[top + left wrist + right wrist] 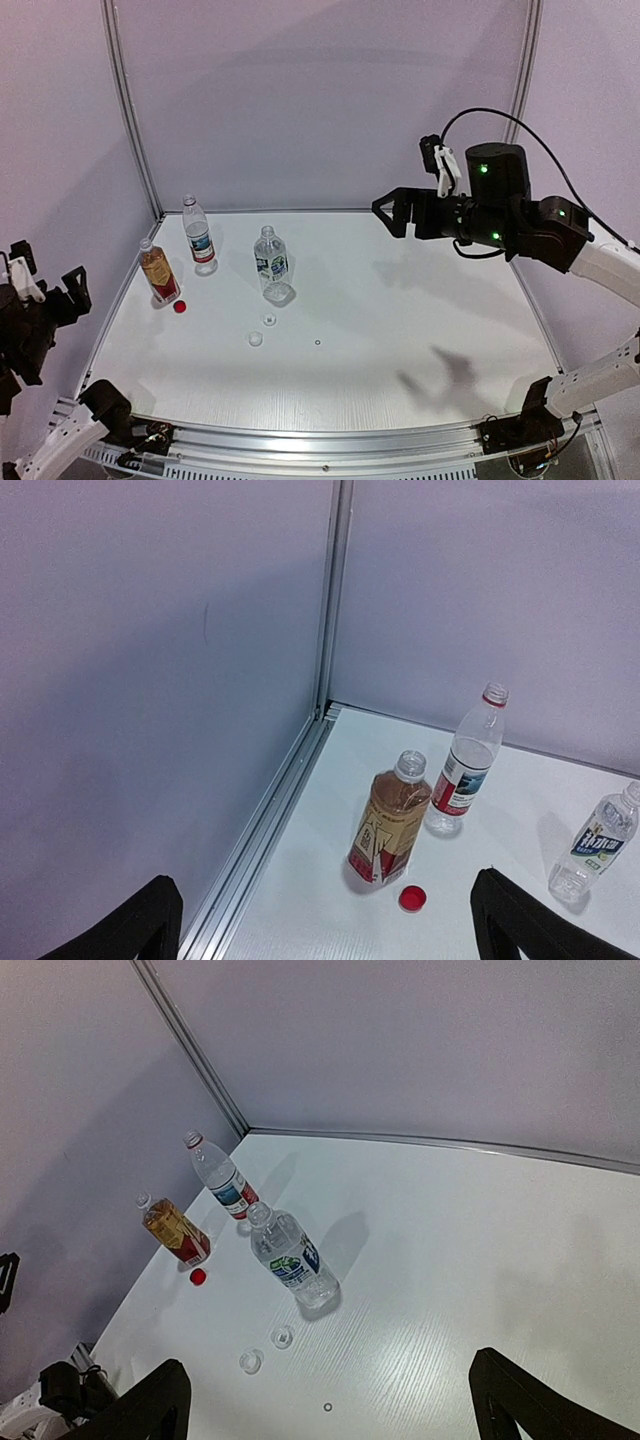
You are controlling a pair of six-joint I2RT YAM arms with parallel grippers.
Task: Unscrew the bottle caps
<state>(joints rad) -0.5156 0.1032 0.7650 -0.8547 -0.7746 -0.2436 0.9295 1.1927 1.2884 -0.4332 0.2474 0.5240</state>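
Three bottles stand uncapped at the table's back left: an amber one (158, 272), a clear one with a blue-white-red label (199, 237) and a clear one with a green-blue label (271, 262). A red cap (180, 306) lies beside the amber bottle. Two whitish caps (269, 320) (255, 339) lie in front of the green-blue bottle. My left gripper (48, 272) is open and empty, raised off the table's left edge. My right gripper (387, 213) is open and empty, high over the back right. The left wrist view shows the amber bottle (390, 825) and red cap (412, 898).
A tiny ring (317, 342) lies on the white table near its middle. Grey walls with metal corner posts (130, 120) close in the left, back and right. A metal rail (330, 440) runs along the near edge by the arm bases.
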